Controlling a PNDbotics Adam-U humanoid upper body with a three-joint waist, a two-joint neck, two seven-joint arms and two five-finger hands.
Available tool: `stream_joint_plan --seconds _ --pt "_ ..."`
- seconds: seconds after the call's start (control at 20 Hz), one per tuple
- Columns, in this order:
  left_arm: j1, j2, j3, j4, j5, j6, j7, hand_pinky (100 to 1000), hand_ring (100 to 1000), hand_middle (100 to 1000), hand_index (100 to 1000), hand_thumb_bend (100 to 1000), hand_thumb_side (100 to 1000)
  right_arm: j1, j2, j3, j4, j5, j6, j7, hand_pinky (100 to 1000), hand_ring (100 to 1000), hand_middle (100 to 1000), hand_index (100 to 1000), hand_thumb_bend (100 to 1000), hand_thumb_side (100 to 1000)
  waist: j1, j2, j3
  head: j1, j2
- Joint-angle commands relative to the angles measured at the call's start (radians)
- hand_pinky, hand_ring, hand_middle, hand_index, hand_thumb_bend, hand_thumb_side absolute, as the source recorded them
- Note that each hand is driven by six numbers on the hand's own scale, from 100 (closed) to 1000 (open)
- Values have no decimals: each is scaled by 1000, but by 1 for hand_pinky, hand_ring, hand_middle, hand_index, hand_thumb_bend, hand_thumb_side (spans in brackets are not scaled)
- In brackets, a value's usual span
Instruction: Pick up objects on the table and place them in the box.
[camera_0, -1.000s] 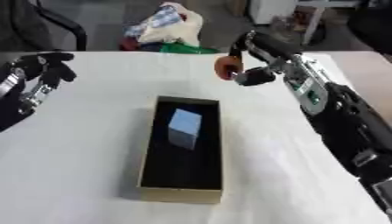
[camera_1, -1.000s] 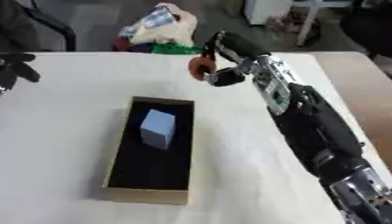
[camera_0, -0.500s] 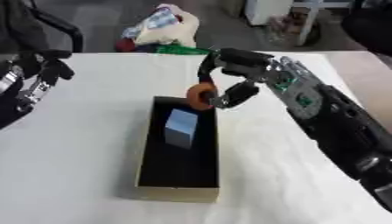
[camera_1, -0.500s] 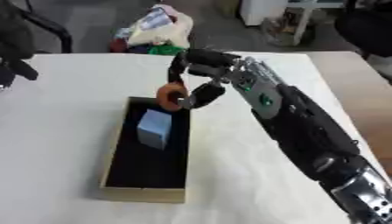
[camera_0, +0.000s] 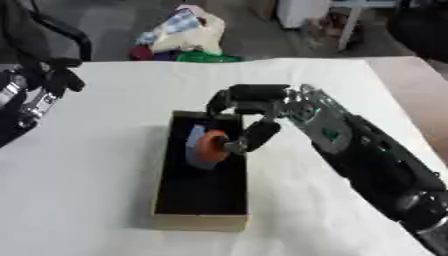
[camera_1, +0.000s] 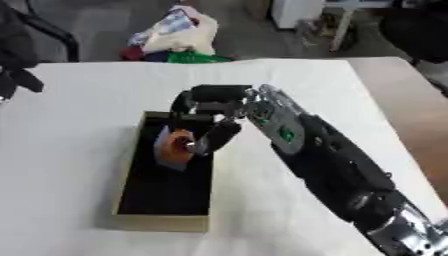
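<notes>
**Orange thing over the box, my right hand on it**

So the surface is a white table (camera_0: 105, 165), plain cloth look, and off to the right of my right arm a bare brownish strip (camera_0: 416, 85) shows at the edge. Beyond my fingers, past the far edge, the floor is dark grey, with a heap of cloth (camera_0: 185, 36) (cream, some blue check, a bit of green and red under it) sitting on it. Further right of that there's something white with thin legs (camera_0: 337, 15); can't make out what. A dark chair (camera_0: 48, 32) shows in the far left corner.

My right hand (camera_0: 254, 107) reaches in from the right and is curled round a small orange round object (camera_0: 210, 144), thumb underneath, fingers arched above it. It's above the box (camera_0: 199, 220), over the far half, partly hiding a pale blue block (camera_0: 194, 138) that's already in there. Whether the orange thing touches the block, I can't tell.

The box is long, tan walls, black inside, and the near half of it is bare.

My left hand (camera_0: 39, 85) is well off to the left, by the table's edge, fingers relaxed and holding nothing.
</notes>
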Motion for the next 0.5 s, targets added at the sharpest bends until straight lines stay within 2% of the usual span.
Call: stream_joint_plan --seconds 0.05,0.25,0.5 --pt "-18 10 6 -6 7 -2 -5 784 671 625 896 100 966 -10 8 -12 -17 82 -31 -8 807 851 760 882 100 542 5 -17 1 -1 5" --pt "-16 8 8 -7 9 -1 -4 784 671 624 896 100 967 -6 2 -33 -15 136 -44 -49 821 872 827 939 103 643 5 -15 -2 1 3" --pt "-13 5 10 -6 10 1 -4 783 670 624 895 100 970 -11 -36 -71 -46 141 -25 -90 838 888 872 968 176 744 4 -14 -6 6 0"
